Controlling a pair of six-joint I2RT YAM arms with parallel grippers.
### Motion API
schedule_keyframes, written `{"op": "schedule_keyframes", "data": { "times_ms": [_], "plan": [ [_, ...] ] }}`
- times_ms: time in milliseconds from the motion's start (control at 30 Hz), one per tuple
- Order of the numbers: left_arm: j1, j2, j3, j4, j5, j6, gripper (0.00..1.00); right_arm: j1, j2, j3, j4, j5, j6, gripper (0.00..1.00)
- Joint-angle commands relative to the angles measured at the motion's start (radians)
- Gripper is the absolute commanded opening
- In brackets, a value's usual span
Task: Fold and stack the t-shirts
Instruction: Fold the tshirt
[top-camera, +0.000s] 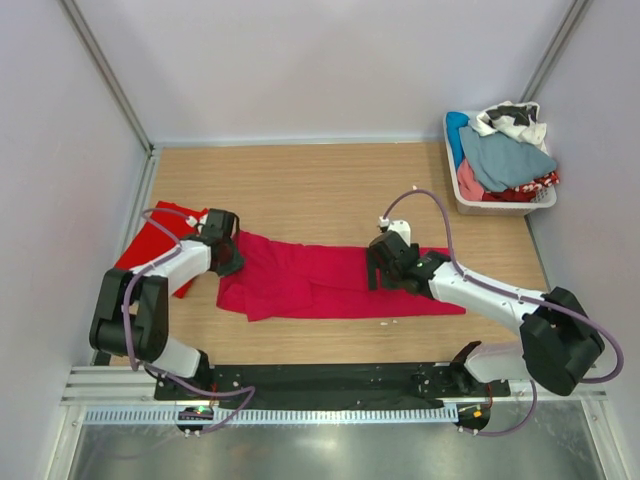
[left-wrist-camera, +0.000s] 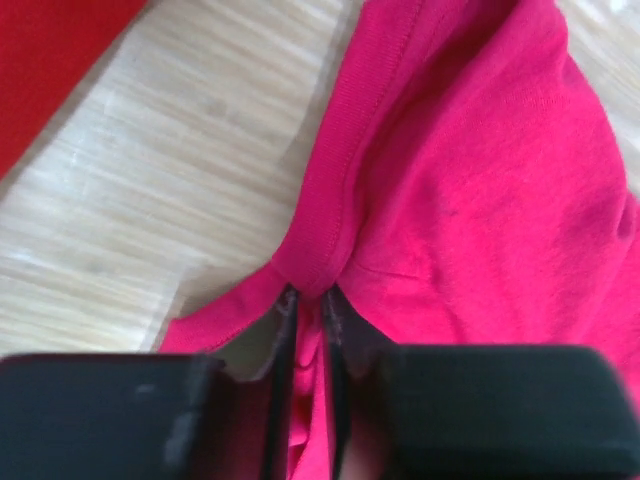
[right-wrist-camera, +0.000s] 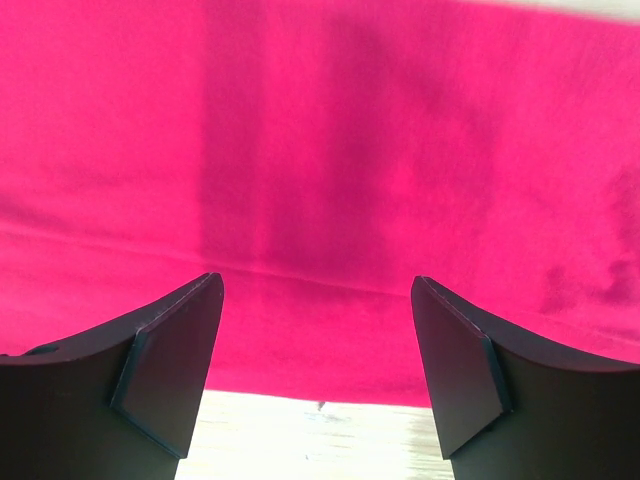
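Observation:
The raspberry-crimson t-shirt (top-camera: 320, 282) lies stretched out across the middle of the table. My left gripper (top-camera: 226, 255) is shut on a ribbed hem fold (left-wrist-camera: 325, 250) at its left end. My right gripper (top-camera: 388, 268) is open above the shirt's right half; its fingers (right-wrist-camera: 170, 350) frame flat cloth (right-wrist-camera: 330, 180) near the shirt's edge, holding nothing. The scarlet red t-shirt (top-camera: 152, 245) lies at the far left, partly under my left arm, and shows in the corner of the left wrist view (left-wrist-camera: 50, 60).
A white basket (top-camera: 500, 203) of mixed clothes stands at the back right corner. Grey walls close in the table on three sides. Bare wood (top-camera: 300, 190) lies behind the shirts.

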Motion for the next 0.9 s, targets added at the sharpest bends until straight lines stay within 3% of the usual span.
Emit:
{"op": "schedule_keyframes", "data": {
  "times_ms": [0,100,267,500,667,767,867],
  "plan": [
    [0.004,0.083,0.019,0.074,0.021,0.0,0.1,-0.001,0.0,-0.036,0.04,-0.021,0.035,0.82],
    [0.004,0.19,0.129,0.068,0.016,0.015,0.0,-0.001,0.038,-0.039,0.038,-0.049,0.053,0.81],
    [0.006,0.392,0.376,0.013,0.022,0.017,0.0,0.039,0.064,-0.021,0.027,-0.043,0.015,0.79],
    [0.006,0.767,1.039,-0.183,0.055,0.027,0.0,0.092,0.096,0.028,-0.032,0.023,0.022,0.76],
    [0.006,0.992,1.495,-0.32,0.076,0.035,0.0,0.114,0.144,0.033,-0.037,0.045,0.027,0.68],
    [0.007,1.077,1.626,-0.316,0.105,0.027,0.0,0.141,0.159,0.038,-0.031,0.011,-0.005,0.61],
    [0.012,1.101,1.641,-0.261,0.143,0.017,0.0,0.171,0.161,0.039,-0.01,-0.027,-0.03,0.6]
  ]
}}
